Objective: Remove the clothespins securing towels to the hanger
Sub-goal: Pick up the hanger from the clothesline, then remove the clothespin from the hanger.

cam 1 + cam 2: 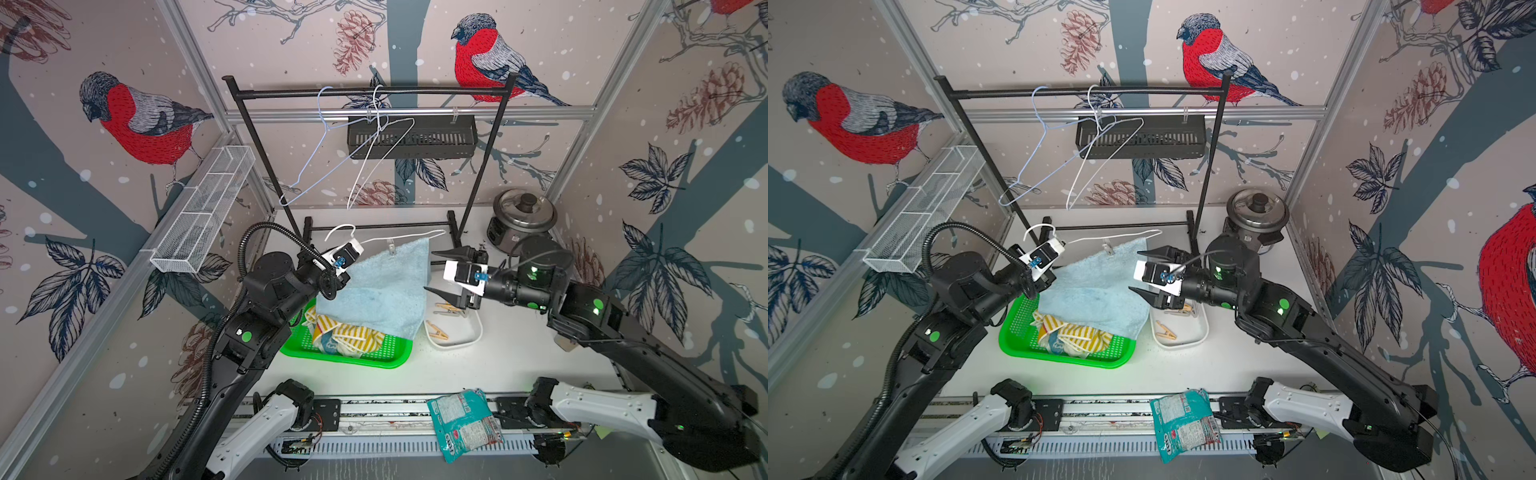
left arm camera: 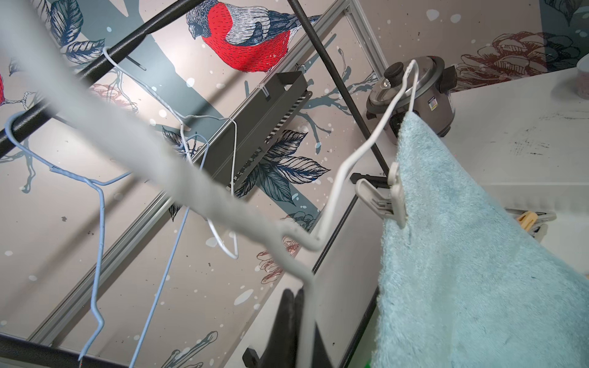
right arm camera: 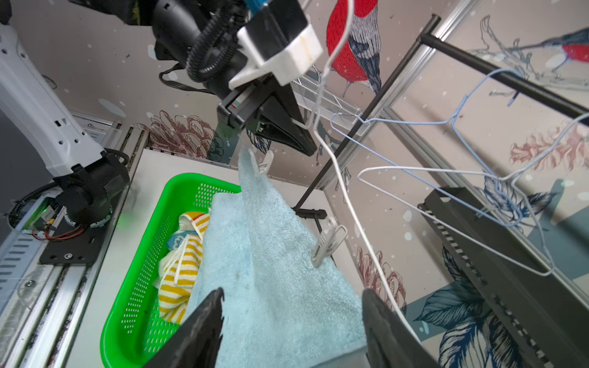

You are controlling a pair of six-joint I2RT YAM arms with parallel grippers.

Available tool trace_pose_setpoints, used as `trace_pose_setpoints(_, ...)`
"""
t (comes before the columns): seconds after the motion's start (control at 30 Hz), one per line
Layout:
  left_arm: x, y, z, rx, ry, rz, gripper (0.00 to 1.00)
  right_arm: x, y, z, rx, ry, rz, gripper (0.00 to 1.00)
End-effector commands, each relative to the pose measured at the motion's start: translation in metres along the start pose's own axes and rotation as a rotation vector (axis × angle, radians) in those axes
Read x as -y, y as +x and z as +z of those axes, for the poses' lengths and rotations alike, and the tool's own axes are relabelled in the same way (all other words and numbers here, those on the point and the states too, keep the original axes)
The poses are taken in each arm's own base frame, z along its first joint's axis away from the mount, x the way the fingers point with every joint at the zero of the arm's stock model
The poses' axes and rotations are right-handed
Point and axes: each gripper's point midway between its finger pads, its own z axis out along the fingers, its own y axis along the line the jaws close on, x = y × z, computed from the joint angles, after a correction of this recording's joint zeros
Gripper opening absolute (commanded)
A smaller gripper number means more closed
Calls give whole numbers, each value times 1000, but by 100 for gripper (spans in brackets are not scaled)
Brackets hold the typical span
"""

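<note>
A light-blue towel (image 1: 382, 286) hangs from a white wire hanger (image 1: 415, 237) and droops over the green basket (image 1: 353, 363). Two pale grey clothespins pin it to the wire, one at mid-edge (image 3: 330, 243), one close to the left fingers (image 3: 261, 164). My left gripper (image 2: 294, 294) is shut on the hanger's wire near its neck. My right gripper (image 1: 430, 270) stands open just right of the towel, with cloth, the mid-edge clothespin and the hanger's wire in front of it. The yellow-striped towel (image 1: 345, 336) and a bit of teal towel (image 3: 177, 240) lie in the basket. Wooden clothespins (image 1: 436, 330) lie in a white tray (image 1: 461, 344).
A black rack (image 1: 374, 92) at the back carries a bare blue hanger (image 1: 307, 166) and a bare white hanger (image 1: 374, 166). A rice cooker (image 1: 523, 216) stands at back right and a wire mesh shelf (image 1: 203, 212) is on the left wall. A snack packet (image 1: 463, 422) lies on the front rail.
</note>
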Motion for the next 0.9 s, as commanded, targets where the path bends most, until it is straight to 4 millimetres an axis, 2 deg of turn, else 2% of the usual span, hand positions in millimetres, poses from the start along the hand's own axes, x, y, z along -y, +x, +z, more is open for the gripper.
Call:
trace_pose_setpoints(0.0,-7,-14,-5,49,-20,19,0,10,7,13,-22,127,-123,69)
trace_pose_setpoints(0.07,-6,-15,-7,57,-16,17,0,7,16,24,-38,142,-125,68)
trace_pose_setpoints(0.2,-5,-18,-10,70,-10,17,0,9,21,40,9,194,-93,72)
trace_pose_setpoints(0.33,-4,-21,-11,78,0,20,0,17,24,52,32,253,-75,80)
trace_pose_setpoints(0.5,-1,-24,-12,95,20,21,0,28,27,68,15,288,-47,83)
trace_pose_setpoints(0.73,1,-26,-13,107,30,18,0,36,29,86,32,311,12,90)
trace_pose_setpoints(0.87,1,-26,-13,108,31,19,0,35,37,103,7,288,33,93)
